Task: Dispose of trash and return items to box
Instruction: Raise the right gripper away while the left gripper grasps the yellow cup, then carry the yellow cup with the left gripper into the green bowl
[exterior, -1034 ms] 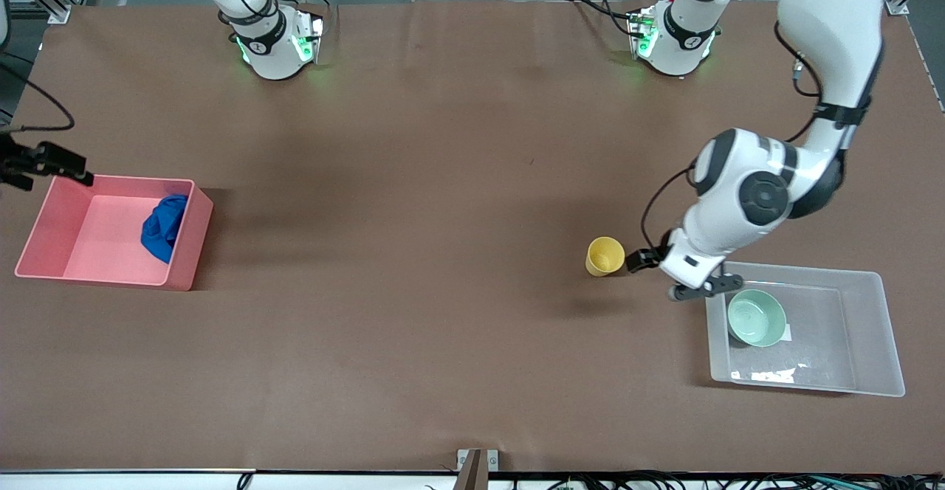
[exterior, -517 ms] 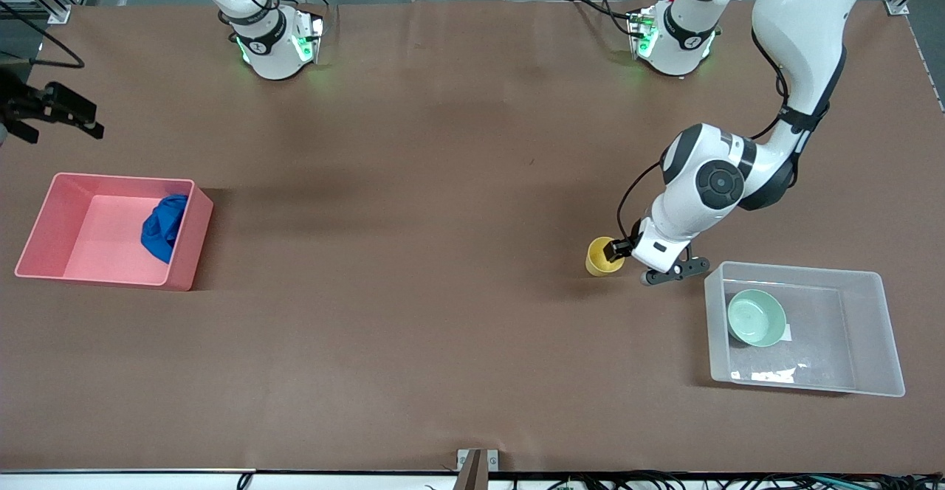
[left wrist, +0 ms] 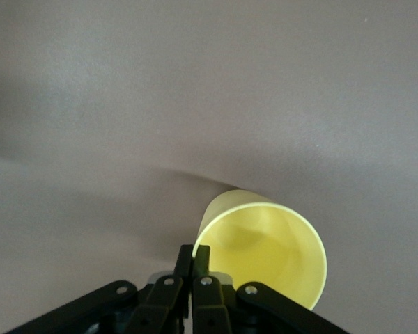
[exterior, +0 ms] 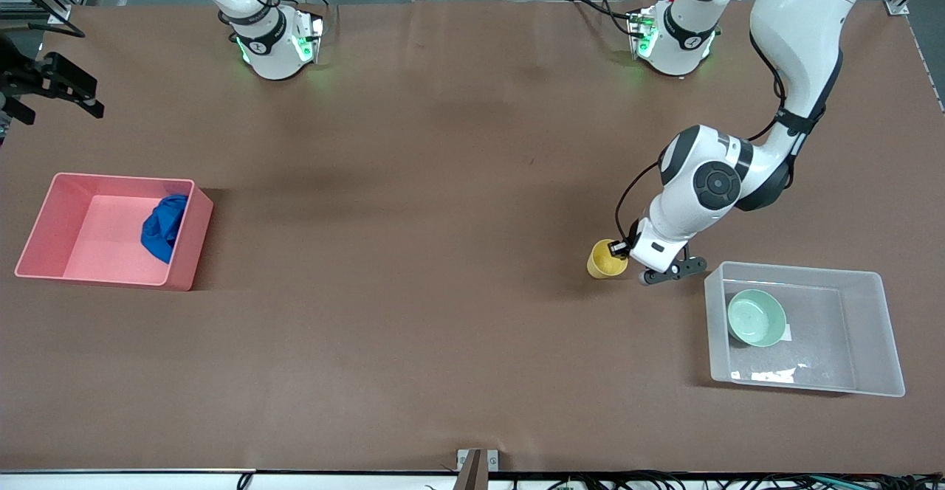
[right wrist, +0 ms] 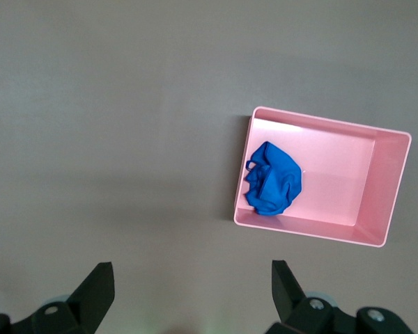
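Both left jaws pinch yellow cup (left wrist: 265,243) rim; right jaws spread

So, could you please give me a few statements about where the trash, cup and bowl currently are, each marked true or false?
1. The blue wad lies in the pink bin. True.
2. The green bowl sits on the bare table. False: it is in the clear bin.
3. The left pincer is shut on the yellow cup rim. True.
4. The right pincer holds the wad. False: it is open, holding nothing.
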You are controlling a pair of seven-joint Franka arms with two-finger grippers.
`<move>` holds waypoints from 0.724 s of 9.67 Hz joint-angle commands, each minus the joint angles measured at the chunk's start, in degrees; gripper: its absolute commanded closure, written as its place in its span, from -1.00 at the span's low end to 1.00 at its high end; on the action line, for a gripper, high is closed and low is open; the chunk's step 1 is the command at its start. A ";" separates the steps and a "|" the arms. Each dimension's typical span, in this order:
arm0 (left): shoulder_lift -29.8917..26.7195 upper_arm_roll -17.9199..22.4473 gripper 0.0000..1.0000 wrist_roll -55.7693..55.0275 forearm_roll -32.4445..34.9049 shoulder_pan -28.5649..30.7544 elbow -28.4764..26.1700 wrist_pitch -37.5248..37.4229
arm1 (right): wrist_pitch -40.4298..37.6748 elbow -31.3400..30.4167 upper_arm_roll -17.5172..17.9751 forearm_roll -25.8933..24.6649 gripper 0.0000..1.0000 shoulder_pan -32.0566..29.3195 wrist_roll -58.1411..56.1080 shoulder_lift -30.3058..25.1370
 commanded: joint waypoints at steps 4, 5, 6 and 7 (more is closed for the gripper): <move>-0.48 0.93 1.00 9.67 0.23 4.79 18.58 -17.60 | -0.44 5.14 -0.27 0.35 -1.00 1.58 0.78 5.05; -0.21 0.93 1.00 16.26 0.31 7.86 20.89 -18.95 | -0.35 5.94 -0.27 0.01 -1.00 1.93 0.95 6.02; 0.31 1.01 1.00 23.11 0.32 10.94 21.69 -18.96 | -0.35 5.95 -0.27 0.00 -1.00 1.93 0.96 6.12; 1.01 1.01 1.00 30.14 2.40 14.19 22.48 -18.96 | -0.44 5.86 -0.27 0.00 -1.00 2.19 0.96 6.12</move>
